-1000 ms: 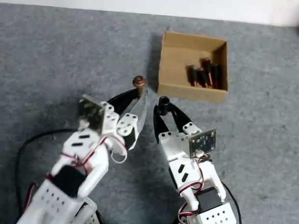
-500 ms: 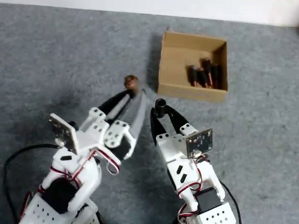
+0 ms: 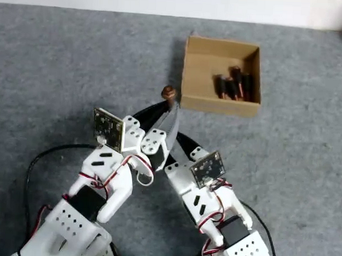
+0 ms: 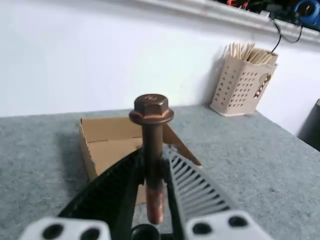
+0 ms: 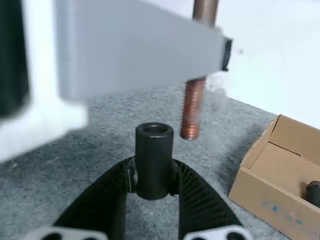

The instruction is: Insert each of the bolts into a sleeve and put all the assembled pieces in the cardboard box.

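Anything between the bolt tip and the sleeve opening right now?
Nothing: in the right wrist view the bolt tip hangs free beside the sleeve mouth, not yet inside.

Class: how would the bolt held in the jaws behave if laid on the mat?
The bolt looks solid metal: probably stiff, heavy for its size. Its round shaft and wider head suggest it rolls in a curve.

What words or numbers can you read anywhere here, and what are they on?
Blue print on the side of the cardboard box: too blurred to read.
Raised mark on the head of the bolt: too small to read.
No other words, numbers or signs can be read.
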`<act>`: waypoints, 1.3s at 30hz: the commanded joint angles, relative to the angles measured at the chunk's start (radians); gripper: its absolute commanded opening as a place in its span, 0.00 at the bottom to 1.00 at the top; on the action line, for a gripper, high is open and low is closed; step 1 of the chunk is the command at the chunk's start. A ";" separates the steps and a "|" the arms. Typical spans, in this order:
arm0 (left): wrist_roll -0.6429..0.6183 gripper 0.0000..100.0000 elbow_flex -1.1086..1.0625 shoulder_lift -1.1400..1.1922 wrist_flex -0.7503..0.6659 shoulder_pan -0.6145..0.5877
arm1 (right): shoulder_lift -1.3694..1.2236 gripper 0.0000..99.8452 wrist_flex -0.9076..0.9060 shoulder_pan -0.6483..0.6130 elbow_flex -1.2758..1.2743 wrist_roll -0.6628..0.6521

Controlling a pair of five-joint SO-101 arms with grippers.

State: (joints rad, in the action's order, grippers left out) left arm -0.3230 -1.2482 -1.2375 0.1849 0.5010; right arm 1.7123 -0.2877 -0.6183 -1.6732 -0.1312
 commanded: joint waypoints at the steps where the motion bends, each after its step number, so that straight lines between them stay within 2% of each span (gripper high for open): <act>1: 0.003 0.01 0.036 0.004 -0.032 -0.002 | 0.010 0.00 -0.002 -0.010 -0.157 -0.017; 9: 0.002 0.01 0.030 -0.108 -0.029 -0.004 | 0.010 0.00 0.001 0.027 -0.157 -0.017; 12: 0.002 0.01 0.028 -0.154 0.017 -0.002 | 0.010 0.00 0.002 0.041 -0.157 -0.017; 31: 0.003 0.01 -0.024 -0.068 0.041 -0.002 | 0.010 0.00 0.002 0.047 -0.157 -0.017; 39: 0.002 0.01 -0.028 -0.062 0.048 -0.002 | 0.012 0.00 0.005 0.091 -0.156 -0.015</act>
State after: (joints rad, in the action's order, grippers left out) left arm -0.3245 -1.2850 -1.3034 0.2309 0.5040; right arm 1.7123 -0.2877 -0.5478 -1.6747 -0.1389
